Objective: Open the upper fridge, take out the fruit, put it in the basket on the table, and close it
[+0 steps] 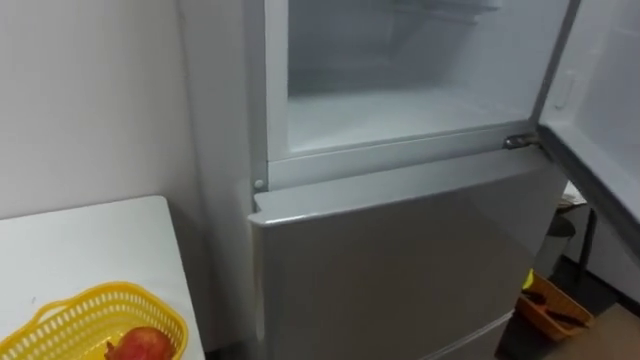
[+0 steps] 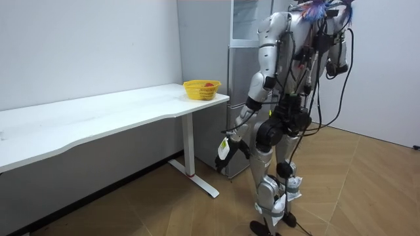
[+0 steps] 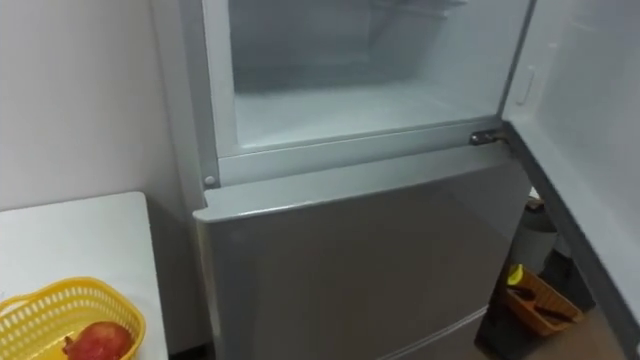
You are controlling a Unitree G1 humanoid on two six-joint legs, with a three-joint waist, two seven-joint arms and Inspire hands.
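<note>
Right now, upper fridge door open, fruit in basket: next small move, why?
Probably reach for the open upper fridge door and swing it shut: the round red fruit already lies in the yellow plastic mesh basket, and the visible white fridge shelf looks bare.

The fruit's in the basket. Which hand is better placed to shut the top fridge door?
Probably the right: the open door stands out on the robot's right side, while the left hand hangs low beside its leg.
</note>
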